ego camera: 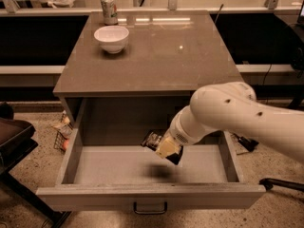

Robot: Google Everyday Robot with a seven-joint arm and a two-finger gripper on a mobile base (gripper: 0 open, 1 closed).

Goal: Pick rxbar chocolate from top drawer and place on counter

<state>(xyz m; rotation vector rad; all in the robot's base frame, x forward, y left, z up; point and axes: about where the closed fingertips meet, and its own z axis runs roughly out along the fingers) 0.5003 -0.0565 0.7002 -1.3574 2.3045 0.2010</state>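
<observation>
Black-wrapped bar [152,138] hangs inside the open drawer [95,198], clear of its floor, with a shadow lying below it. The gripper [167,150], also within the drawer and right of centre, pinches the bar around its middle. Step in hand, by my judgement: lifting out; placement not yet done. The next move calls for a rise clear of the counter [161,56] edge, then a reach onto its bare near half, well apart from the bowl [111,38] and can [109,8] at far left.
</observation>
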